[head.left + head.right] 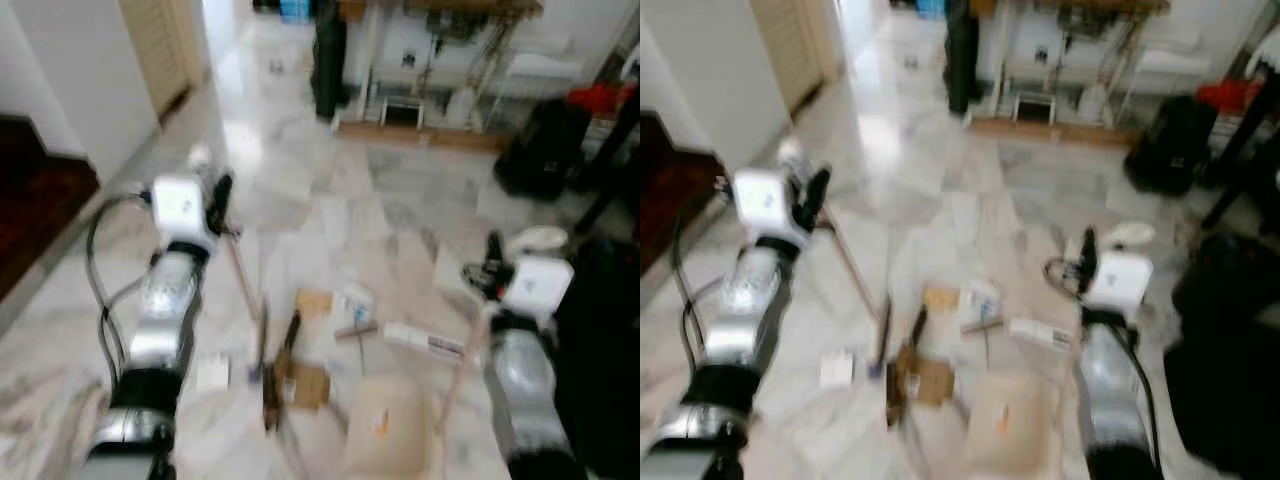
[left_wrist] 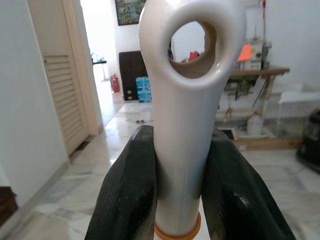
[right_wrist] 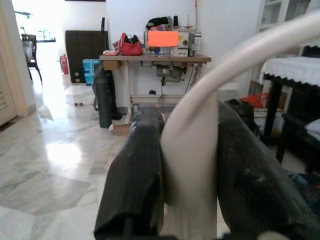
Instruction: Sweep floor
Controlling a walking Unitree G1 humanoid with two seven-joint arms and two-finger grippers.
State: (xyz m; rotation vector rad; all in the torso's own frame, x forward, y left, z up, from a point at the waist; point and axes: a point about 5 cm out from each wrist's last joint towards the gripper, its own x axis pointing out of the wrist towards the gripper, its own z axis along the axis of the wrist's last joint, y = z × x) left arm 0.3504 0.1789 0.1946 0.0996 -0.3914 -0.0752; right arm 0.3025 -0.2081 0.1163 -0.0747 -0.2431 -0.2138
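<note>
My left gripper [image 2: 181, 145] is shut on the white top of a broom handle [image 2: 192, 75], which ends in a hanging loop. In the eye views this gripper [image 1: 216, 206] is held up at the left, and the thin stick [image 1: 243, 280] slants down to the dark broom head [image 1: 270, 390] on the floor. My right gripper [image 3: 192, 120] is shut on a curved white dustpan handle [image 3: 240, 55]. From that gripper [image 1: 493, 262] the handle runs down to a pale dustpan [image 1: 385, 425] on the floor. Litter lies between the arms: cardboard pieces [image 1: 312, 302], a white box [image 1: 430, 343] and a paper scrap [image 1: 212, 372].
The marble floor [image 1: 300, 190] stretches ahead to a table with a sewing machine [image 3: 162, 37]. A black bag [image 1: 540, 150] sits at the back right and a dark bulky object [image 1: 600, 350] stands close on my right. A wall corner and a louvred door [image 1: 160, 40] are on the left.
</note>
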